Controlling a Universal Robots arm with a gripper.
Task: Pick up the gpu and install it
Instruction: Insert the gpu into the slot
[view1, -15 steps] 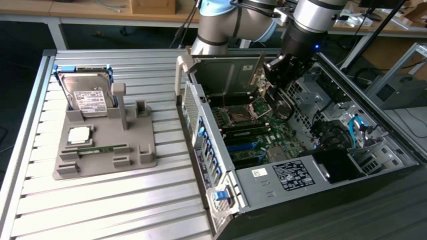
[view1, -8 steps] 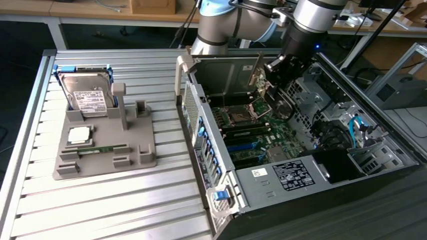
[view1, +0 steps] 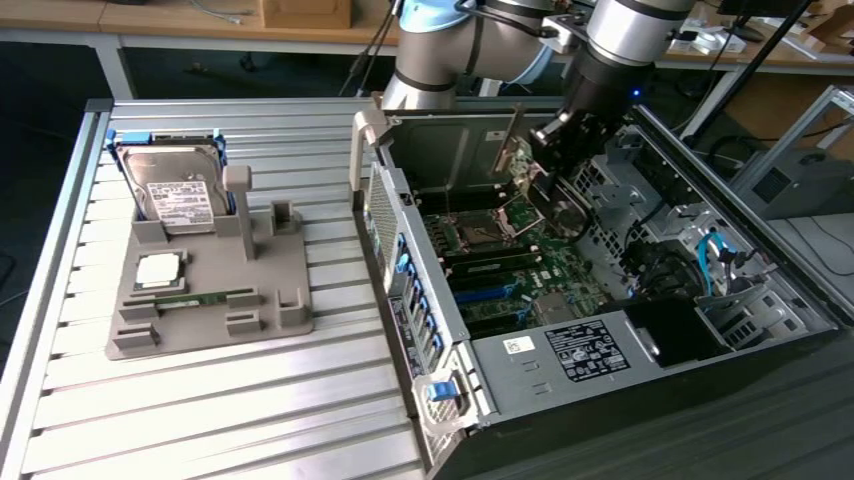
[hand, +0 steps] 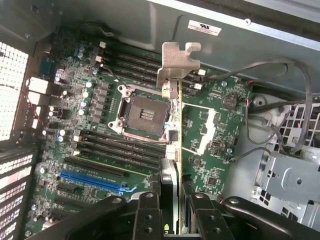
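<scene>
My gripper (view1: 547, 140) hangs inside the open computer case (view1: 400, 250), above the motherboard (view1: 527, 275), and is shut on the gpu (view1: 514, 152). In the wrist view the gpu (hand: 178, 125) appears edge-on, a thin green card running out from between the black fingers (hand: 147, 210). Its silver bracket (hand: 177, 59) is at the far end. The card hovers over the board beside the empty CPU socket (hand: 144, 112), held clear of the slots. A blue expansion slot (hand: 92, 181) lies off to one side of it.
A grey fixture tray (view1: 267, 300) on the slatted metal table at the exterior view's left carries the hard drive (view1: 174, 195), a processor chip (view1: 160, 268) and a memory stick (view1: 200, 298). Loose cables (hand: 280, 100) and a drive cage (hand: 292, 175) crowd the case's far side.
</scene>
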